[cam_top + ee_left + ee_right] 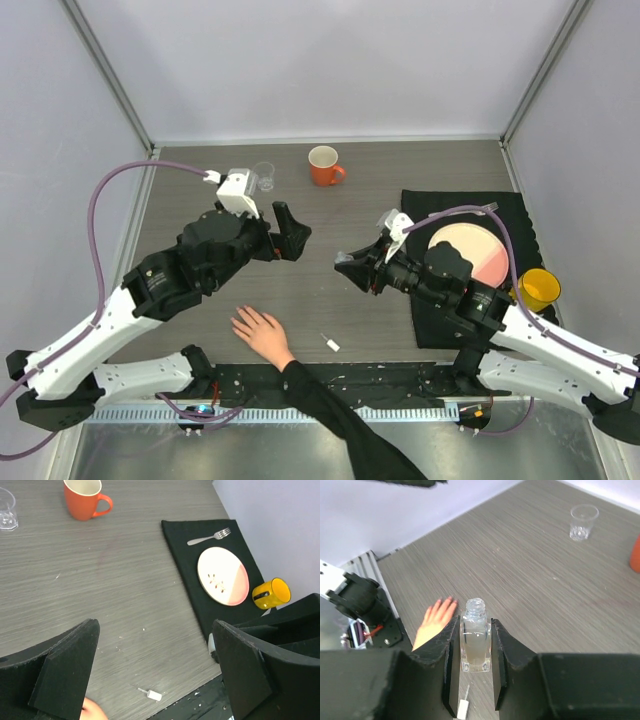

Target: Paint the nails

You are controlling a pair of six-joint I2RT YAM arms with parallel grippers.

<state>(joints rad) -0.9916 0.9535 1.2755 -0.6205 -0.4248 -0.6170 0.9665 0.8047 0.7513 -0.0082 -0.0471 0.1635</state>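
- The right gripper [473, 630] is clenched on a small clear glass bottle [475, 640] whose neck is open; it holds the bottle above the grey wood-grain table [400, 180], right of centre. The bottle looks roughly upright, though I cannot be sure; nothing closes the neck, so any tilt of the wrist could spill the pale liquid inside.
- The left gripper [288, 238] hangs released and empty, jaws wide, over the middle of the table; it is on the far side of the bare light-skinned human hand [262, 333] with a black sleeve.
- That hand lies flat at the near edge, left of centre, fingers spread toward the far left; the nails [447, 601] sit at its fingertips, too small to make out singly.
- A small white cap with a thin brush stem [330, 343] lies on the table just right of the hand, not touching it. It is tiny and lies flat, so broad fingers may shove it aside or pinch it crooked; a crooked brush would likely miss the bottle's narrow neck.
- A descent toward the cap passes close to the hand; a misjudged path could strike the fingers.
- The nails are small targets; a loaded brush could easily smear polish onto skin.
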